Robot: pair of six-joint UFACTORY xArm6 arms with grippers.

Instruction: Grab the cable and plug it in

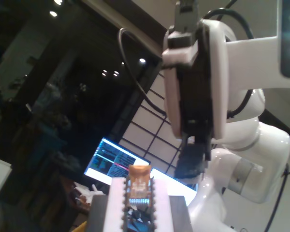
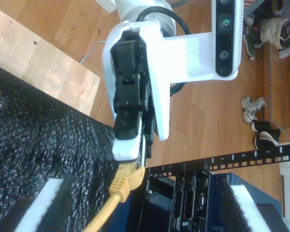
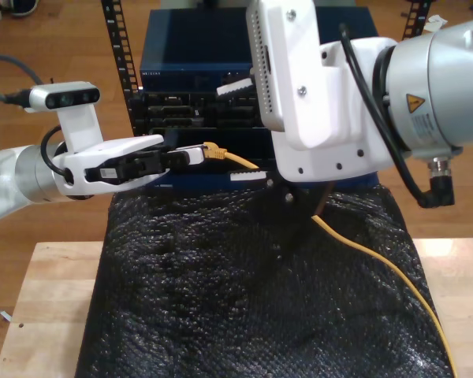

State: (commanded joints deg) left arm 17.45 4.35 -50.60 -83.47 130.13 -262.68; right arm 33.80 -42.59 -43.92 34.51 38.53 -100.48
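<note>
Yellow cable (image 3: 378, 260) clamped in my first end effector (image 3: 192, 154) just before rack (image 3: 197, 110) edge; my second end effector (image 2: 142, 205) agape

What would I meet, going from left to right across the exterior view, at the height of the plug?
Camera → my first gripper → plug of the cable, held at that gripper's tip → second arm.

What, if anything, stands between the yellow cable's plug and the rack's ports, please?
Nothing visible does. My first pincer holds the thin yellow network cable by its plug in front of the dark blue rack unit's port panel, and no object shows between them.
</note>
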